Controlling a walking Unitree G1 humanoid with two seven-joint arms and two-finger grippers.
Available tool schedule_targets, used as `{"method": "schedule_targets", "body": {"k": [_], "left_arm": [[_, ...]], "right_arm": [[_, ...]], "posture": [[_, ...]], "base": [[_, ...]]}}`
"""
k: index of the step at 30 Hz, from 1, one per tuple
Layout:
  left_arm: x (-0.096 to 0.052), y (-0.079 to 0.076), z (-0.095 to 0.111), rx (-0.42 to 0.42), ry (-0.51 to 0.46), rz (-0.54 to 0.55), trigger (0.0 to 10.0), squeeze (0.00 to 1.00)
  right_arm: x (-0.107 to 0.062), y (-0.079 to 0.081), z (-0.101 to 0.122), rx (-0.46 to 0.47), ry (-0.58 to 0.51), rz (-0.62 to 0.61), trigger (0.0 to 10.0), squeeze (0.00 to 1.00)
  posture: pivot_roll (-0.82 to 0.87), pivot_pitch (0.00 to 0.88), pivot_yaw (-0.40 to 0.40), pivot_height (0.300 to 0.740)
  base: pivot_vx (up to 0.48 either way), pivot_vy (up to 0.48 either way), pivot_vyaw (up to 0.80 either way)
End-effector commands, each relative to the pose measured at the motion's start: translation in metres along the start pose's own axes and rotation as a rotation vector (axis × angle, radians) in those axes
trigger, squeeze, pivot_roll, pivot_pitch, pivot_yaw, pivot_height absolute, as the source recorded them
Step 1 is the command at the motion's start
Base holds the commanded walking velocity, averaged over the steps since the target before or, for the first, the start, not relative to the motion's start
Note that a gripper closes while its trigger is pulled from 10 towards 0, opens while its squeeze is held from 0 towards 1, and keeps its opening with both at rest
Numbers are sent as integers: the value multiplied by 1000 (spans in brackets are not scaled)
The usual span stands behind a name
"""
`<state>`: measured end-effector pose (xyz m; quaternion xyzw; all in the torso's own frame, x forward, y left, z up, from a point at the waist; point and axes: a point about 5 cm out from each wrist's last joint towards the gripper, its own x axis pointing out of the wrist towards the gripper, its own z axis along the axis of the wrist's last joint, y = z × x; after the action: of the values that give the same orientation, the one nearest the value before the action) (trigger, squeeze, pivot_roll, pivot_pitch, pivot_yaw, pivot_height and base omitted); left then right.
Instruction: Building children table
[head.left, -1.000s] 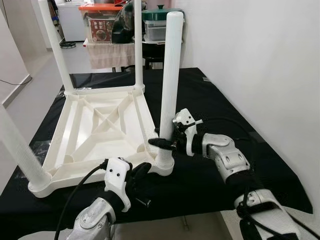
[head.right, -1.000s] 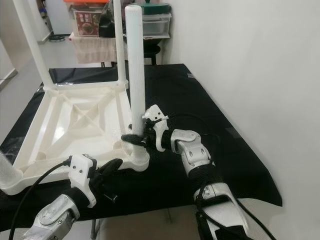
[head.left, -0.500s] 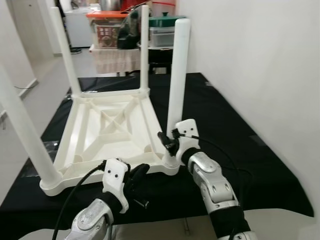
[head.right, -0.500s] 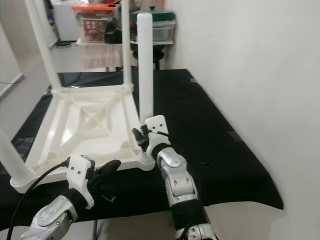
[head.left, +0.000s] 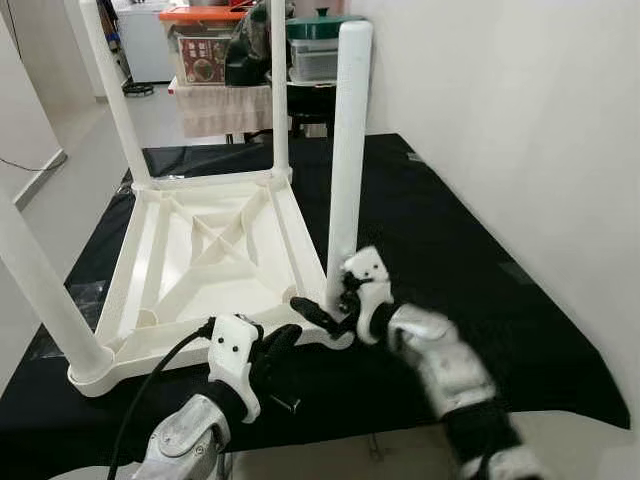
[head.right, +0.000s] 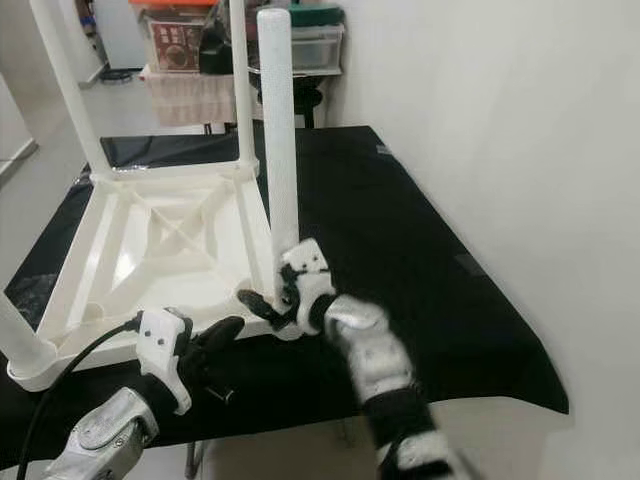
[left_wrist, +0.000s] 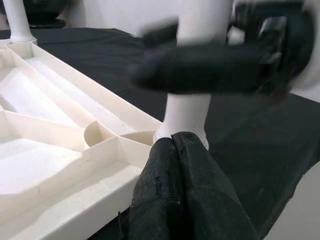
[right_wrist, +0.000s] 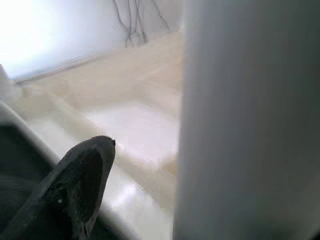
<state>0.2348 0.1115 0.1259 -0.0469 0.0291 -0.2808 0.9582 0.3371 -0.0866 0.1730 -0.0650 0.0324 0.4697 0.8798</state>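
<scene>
My right gripper sits at the foot of the near leg, fingers spread, one black finger on one side of the white post and the other hidden behind it, so nothing is clamped. My left gripper hovers just beside it with its fingers pressed together, empty, tips close to the leg's socket. Beyond both lies the children's table, white plastic, upside down on a black cloth, its ribbed underside up and its round legs standing upright at the corners.
</scene>
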Motion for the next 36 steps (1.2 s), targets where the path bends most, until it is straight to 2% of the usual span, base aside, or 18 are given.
{"method": "schedule_targets", "body": {"k": [1,2,5,7,10,11,13,14,21,27,29,30,31,32,33,34,35,36], "left_arm": [[0,1,-3,-6,16,1,10000,0],[1,1,-3,-6,16,2,10000,0],[1,1,-3,-6,15,4,10000,0],[1,1,-3,-5,13,10,10000,0],[1,1,-3,-4,11,12,10000,0],[1,1,-3,-4,11,13,10000,0],[1,1,-3,-4,11,13,10000,0],[0,0,-3,-4,11,14,10000,0],[0,-1,-3,-5,11,15,10000,0],[-1,0,-3,-5,11,15,10000,0],[-1,0,-3,-2,11,16,10000,0],[-1,0,-3,-2,11,16,10000,0],[-2,0,-2,-1,11,17,10000,0],[-2,1,-2,1,10,18,10000,0],[-2,1,-2,1,10,18,10000,0],[-2,2,-1,2,10,19,10000,0],[-2,3,-2,0,11,22,10000,0],[-2,3,-2,0,11,22,10000,0]], "right_arm": [[2,1,2,-29,13,156,10000,0],[0,-8,6,-51,22,192,10000,0],[0,-16,10,-59,30,210,10000,0],[-1,-30,15,-43,32,215,10000,0],[-2,-36,16,-21,36,212,10000,0],[-2,-38,15,-10,38,210,784,0],[-3,-39,15,-4,39,209,784,0],[-4,-39,14,8,34,224,0,0],[-11,-38,5,35,-3,252,0,0],[-15,-38,-17,70,38,68,0,0],[-10,-28,-36,97,121,-133,0,0],[-10,-28,-36,97,121,-133,0,0],[-5,-12,-46,237,119,-378,0,0],[2,15,-51,181,176,-375,0,0],[2,15,-51,181,176,-375,0,0],[7,35,-51,135,200,-345,0,0],[10,35,-42,128,139,-343,0,0],[10,35,-42,128,139,-343,0,0]], "posture": [[-11,0,-45,740],[-8,0,-49,740],[-7,0,-51,740],[3,0,-58,740],[5,0,-61,740],[6,0,-65,740],[6,0,-65,740],[8,0,-65,740],[3,0,-60,740],[-1,0,-67,740],[-1,0,-69,740],[-1,0,-69,740],[2,0,-79,740],[4,0,-72,740],[4,0,-72,740],[4,0,-72,740],[-12,0,-54,740],[-12,0,-54,740]], "base": [[0,0,0],[0,0,0],[0,0,0],[0,0,0],[0,0,0],[0,0,0],[0,0,0],[0,0,0],[0,0,0],[0,0,0],[0,0,0],[0,0,0],[0,0,0],[0,0,0],[0,0,0],[0,0,0],[0,0,0],[0,0,0]]}}
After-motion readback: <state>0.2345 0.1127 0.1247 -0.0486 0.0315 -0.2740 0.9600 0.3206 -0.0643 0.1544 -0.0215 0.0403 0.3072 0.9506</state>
